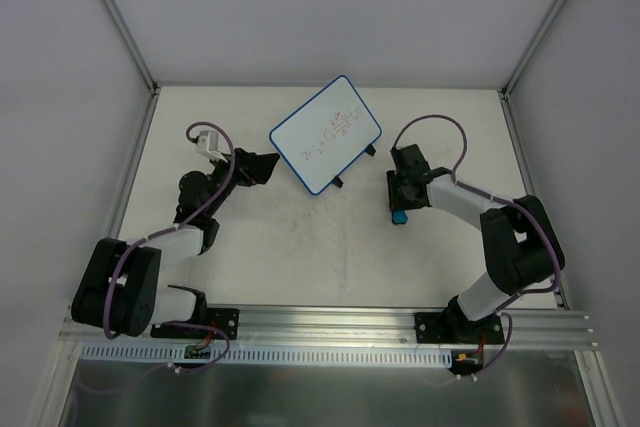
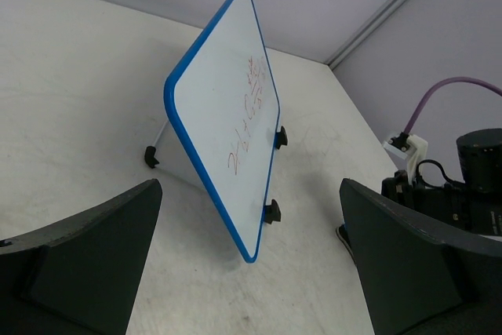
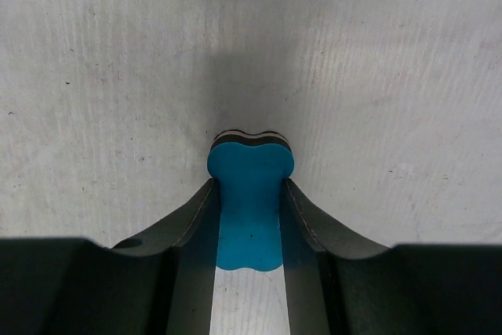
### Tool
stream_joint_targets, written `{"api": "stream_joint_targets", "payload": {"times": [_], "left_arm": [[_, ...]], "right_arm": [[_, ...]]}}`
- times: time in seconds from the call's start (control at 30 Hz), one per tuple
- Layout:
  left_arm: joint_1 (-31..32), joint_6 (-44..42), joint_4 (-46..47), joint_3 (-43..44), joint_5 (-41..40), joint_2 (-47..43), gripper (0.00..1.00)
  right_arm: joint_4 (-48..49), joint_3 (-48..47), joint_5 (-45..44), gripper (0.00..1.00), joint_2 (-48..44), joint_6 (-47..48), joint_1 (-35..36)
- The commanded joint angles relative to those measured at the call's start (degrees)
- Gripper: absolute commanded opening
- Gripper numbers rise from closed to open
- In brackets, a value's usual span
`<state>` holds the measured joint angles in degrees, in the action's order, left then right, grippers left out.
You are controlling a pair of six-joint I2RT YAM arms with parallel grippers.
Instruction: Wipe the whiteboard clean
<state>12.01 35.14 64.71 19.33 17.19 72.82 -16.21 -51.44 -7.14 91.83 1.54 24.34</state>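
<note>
Standing propped toward the back of the bench (image 1: 300, 267), the whiteboard (image 1: 325, 135) carries all its red writing (image 1: 333, 132), so I judge wiping not yet begun. My right hand (image 1: 400, 209), low and apart on the board's right, clamps the blue eraser (image 3: 249, 194). My left hand (image 1: 258, 165) hangs released near the board's left edge.
</note>
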Motion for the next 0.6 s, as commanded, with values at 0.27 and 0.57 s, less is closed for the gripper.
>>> {"api": "stream_joint_targets", "payload": {"times": [0.27,0.57], "left_arm": [[-4.97,7.47,8.32,10.98,5.30,10.32,0.94],[-7.09,10.74,11.66,14.94,10.84,19.11,0.91]], "right_arm": [[3.20,3.01,0.28,0.00,-2.01,0.04,-0.26],[3.81,3.54,0.19,0.00,-3.15,0.22,-0.26]]}}
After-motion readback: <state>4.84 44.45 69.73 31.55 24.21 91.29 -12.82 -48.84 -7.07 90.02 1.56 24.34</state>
